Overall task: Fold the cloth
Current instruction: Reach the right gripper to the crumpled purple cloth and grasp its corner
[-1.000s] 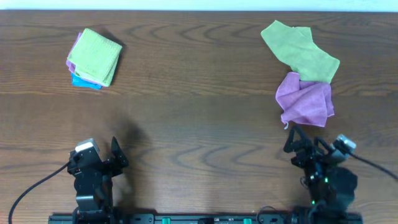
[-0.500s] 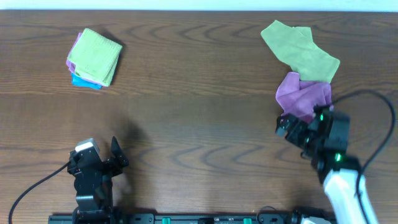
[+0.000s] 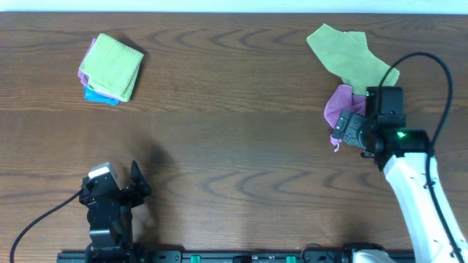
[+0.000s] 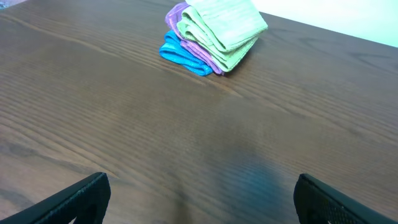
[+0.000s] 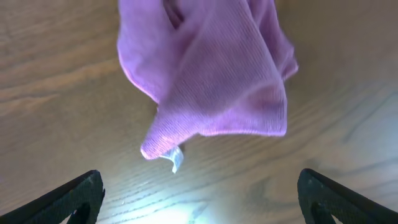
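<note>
Purple cloth (image 5: 211, 81) bunched, tagged corner pointing at my right gripper (image 5: 199, 186), jaws wide, gripping nothing; left gripper (image 4: 200, 193) wide too.

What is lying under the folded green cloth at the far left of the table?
Under the folded green cloth lies a folded purple cloth, and a blue cloth beneath that. Only their edges show; the rest is covered.
</note>
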Tool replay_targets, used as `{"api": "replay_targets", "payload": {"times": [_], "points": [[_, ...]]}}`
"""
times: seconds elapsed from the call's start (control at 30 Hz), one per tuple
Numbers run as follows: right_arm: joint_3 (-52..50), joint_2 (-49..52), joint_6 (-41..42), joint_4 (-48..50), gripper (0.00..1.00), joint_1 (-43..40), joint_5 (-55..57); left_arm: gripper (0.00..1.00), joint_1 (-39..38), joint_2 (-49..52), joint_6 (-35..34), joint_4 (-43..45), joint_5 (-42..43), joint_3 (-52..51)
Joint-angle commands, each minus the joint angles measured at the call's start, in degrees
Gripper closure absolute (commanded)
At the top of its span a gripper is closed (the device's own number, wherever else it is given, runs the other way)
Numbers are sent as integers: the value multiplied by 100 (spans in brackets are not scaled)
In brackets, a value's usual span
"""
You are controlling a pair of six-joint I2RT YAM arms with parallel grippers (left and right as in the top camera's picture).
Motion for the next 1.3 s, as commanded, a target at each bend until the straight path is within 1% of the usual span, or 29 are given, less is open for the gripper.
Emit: {"api": "replay_targets", "payload": {"times": [0.0,0.03,0.1,0.17,0.23,0.33,0.47,0.57,0.7,0.8,1.1,1.27], "points": [[105,31,-153,94,1,236,98,5,-35,-33,0,-17,-81,-111],[103,22,-136,133,3,289,9,5,-35,-33,0,-17,-81,-111],[101,35,-170,308,3,345,-435,5,-35,-33,0,-17,-81,-111],[98,46,-605,380,2,400,-588,5,-35,-33,0,-17,-81,-111],[98,149,-837,289,3,570,-254,5,-35,-33,0,-17,-81,-111],[98,490,-813,66,4,894,400,4,-35,-33,0,-17,-81,-111],[98,1106,-538,44,4,1300,870,5,-35,-33,0,-17,-81,-111],[101,1567,-282,2,8,1508,1453,5,-35,-33,0,-17,-81,-111],[101,2017,232,-219,9,1585,2293,5,-35,-33,0,-17,-81,-111],[101,2142,544,-337,9,1565,2638,5,-35,-33,0,-17,-81,-111],[101,2173,579,-114,13,1528,2736,4,-35,-33,0,-17,-81,-111],[101,2247,538,9,11,1493,2621,5,-35,-33,0,-17,-81,-111]]}}
